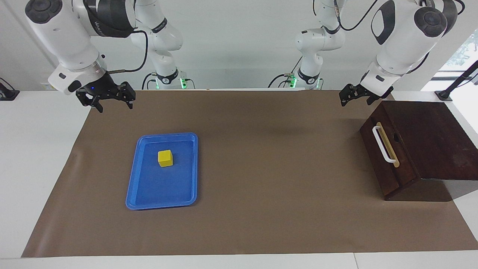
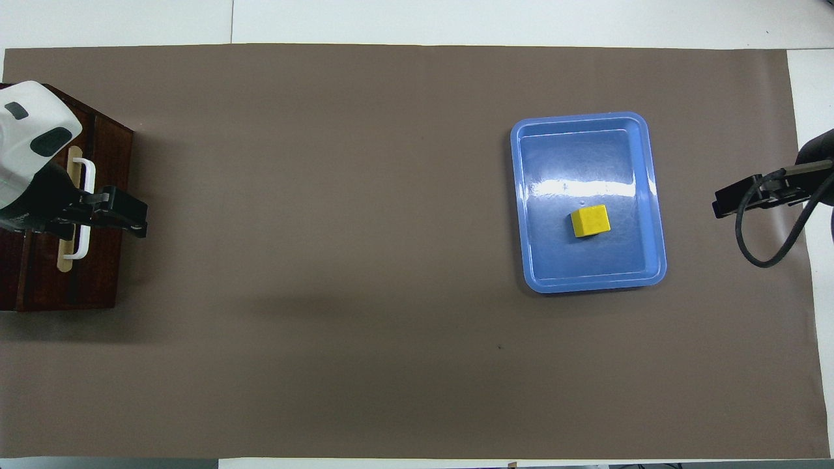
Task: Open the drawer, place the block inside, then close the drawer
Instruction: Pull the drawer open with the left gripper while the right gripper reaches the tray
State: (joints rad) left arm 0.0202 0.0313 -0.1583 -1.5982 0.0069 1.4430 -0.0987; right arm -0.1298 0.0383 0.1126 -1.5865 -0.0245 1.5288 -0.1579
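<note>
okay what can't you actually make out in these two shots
- Inside of the dark brown wooden drawer: shut, so its contents are hidden in both views.
- Its white bar handle: overhead, partly covered by the left gripper raised above it.
- The dark wooden box: cut off by the frame edge in both views.
- Underside of the small yellow cube in the blue rectangular tray: hidden by the cube itself.

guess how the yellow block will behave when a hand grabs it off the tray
The block looks rigid with flat faces, so it should neither roll nor flop. It is small, so probably light. The blue tray looks glossy, so a nudge may slide it.
</note>
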